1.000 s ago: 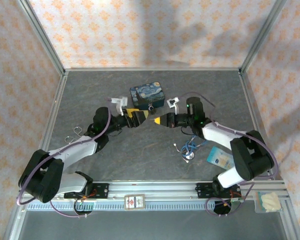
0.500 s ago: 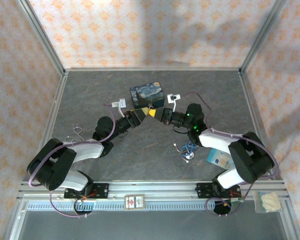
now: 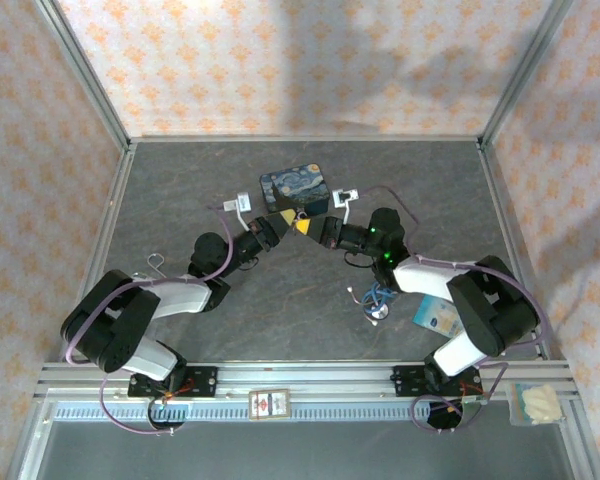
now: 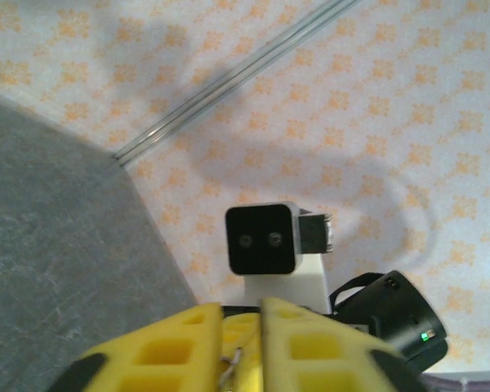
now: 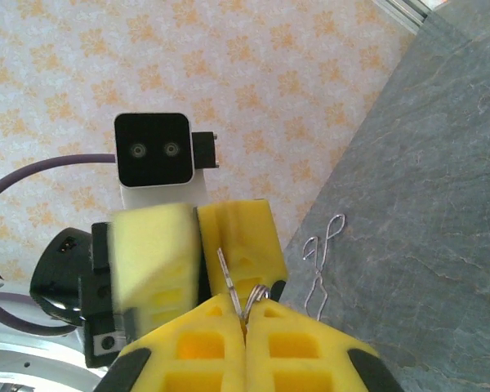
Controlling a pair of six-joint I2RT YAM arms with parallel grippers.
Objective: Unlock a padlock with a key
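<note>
Both grippers meet tip to tip just in front of the painted box. My right gripper (image 5: 245, 306) (image 3: 307, 226) is shut on the key (image 5: 227, 273), whose thin blade and ring stick out past its yellow fingertips. My left gripper (image 4: 241, 314) (image 3: 283, 217) faces it with its jaws drawn nearly together. A thin sliver of the key (image 4: 233, 361) lies between them. A tiny dark shape at the box's near edge looks like the padlock (image 3: 302, 212), just beyond the fingertips and too small to be sure of.
The blue-and-yellow painted box (image 3: 293, 189) stands behind the grippers. A blue coiled cord with a disc (image 3: 377, 298) and a blue card (image 3: 438, 315) lie near the right arm. A bent wire (image 3: 152, 264) (image 5: 322, 269) lies by the left arm. Metal frame rails edge the table.
The left gripper rose slightly and its jaws closed from wide apart. The right gripper shifted left toward the box, still gripping the key.
</note>
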